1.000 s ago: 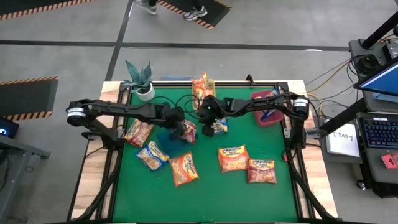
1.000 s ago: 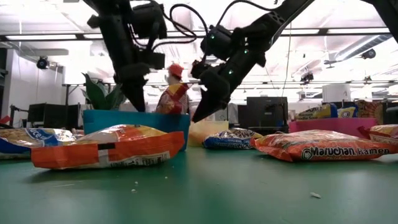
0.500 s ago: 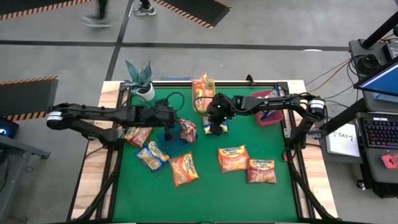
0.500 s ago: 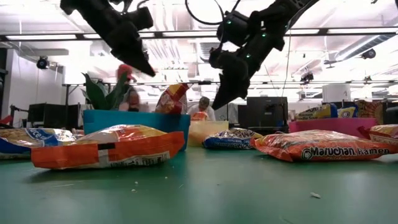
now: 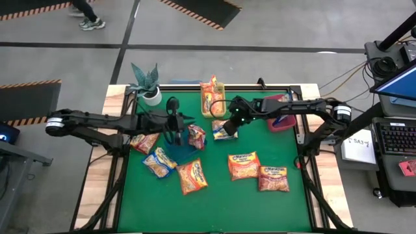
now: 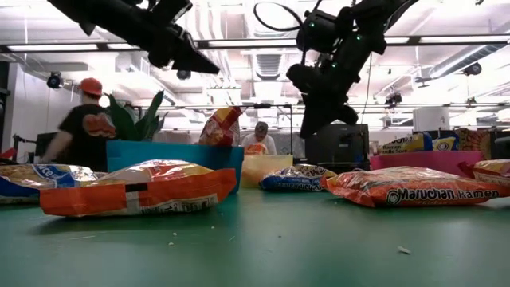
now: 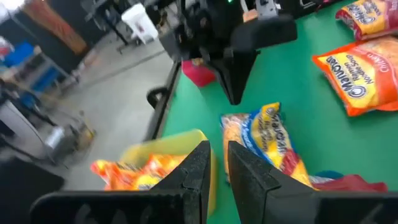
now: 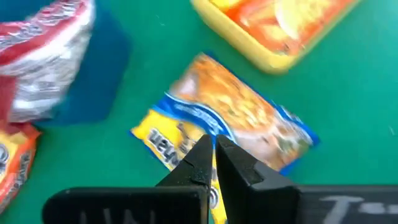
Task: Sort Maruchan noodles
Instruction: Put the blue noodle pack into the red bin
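Several Maruchan packets lie flat on the green table. A blue-edged packet lies between the yellow bin and the blue bin. A red packet leans on the blue bin's right rim. An orange packet stands in the yellow bin. My right gripper hangs shut in the air above the blue-edged packet. My left gripper is raised over the blue bin's far side, its fingers shut to a narrow slit and holding nothing.
More orange packets lie near the left edge, in the near middle and at the near right; a blue-edged one lies among them. A red bin sits far right and a potted plant far left. People move behind the table.
My left gripper has risen from just above the blue bin, tipping from pointing down to nearly level. My right gripper has lifted away from the blue-edged packet and shifted toward the right. The packets have stayed in place.
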{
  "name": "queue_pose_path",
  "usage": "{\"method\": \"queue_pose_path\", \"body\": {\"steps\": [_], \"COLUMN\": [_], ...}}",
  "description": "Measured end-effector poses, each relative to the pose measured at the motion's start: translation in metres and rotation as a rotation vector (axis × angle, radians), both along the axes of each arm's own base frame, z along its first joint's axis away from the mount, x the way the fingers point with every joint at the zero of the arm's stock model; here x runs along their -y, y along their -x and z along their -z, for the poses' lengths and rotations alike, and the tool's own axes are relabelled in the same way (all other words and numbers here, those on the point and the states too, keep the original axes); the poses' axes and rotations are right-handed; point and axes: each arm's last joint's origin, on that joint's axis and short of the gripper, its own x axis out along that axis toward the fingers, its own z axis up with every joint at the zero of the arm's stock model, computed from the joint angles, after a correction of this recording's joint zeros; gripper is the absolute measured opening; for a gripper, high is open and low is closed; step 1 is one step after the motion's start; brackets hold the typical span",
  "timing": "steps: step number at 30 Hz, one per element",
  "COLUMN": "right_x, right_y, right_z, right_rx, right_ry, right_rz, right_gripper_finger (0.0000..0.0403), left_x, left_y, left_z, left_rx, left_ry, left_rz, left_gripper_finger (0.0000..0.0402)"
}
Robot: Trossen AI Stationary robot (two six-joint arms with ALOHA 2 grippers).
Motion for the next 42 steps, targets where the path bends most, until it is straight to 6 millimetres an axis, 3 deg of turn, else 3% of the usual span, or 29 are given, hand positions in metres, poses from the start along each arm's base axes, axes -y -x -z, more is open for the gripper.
{"method": "queue_pose_path", "body": {"steps": [5,13,18,31,35,42], "right_x": [0.007,0.012,0.015,0.016,0.013,0.006], "right_y": [0.010,0.015,0.010,0.015,0.019,0.023], "right_z": [0.005,0.007,0.004,0.008,0.019,0.049], "right_rx": [-0.090,-0.147,-0.091,-0.124,-0.142,-0.005], "right_ry": [-0.054,0.013,0.061,-0.008,-0.064,-0.170], "right_rz": [0.069,0.113,0.134,0.252,0.224,0.187], "right_gripper_finger": [0.0057,0.0200,0.0258,0.0278,0.0277,0.0288], "left_x": [-0.001,-0.003,-0.003,-0.003,-0.003,-0.003], "left_y": [-0.001,0.000,0.000,0.000,0.000,0.001], "left_z": [-0.007,-0.004,-0.004,-0.004,-0.004,-0.003], "left_rx": [-0.021,-0.044,-0.044,-0.040,-0.047,-0.054], "left_ry": [-0.115,-0.144,-0.147,-0.131,-0.129,-0.128], "left_rz": [0.037,0.039,0.032,0.027,0.027,0.027], "left_gripper_finger": [0.0039,0.0039,0.0039,0.0039,0.0039,0.0039]}}
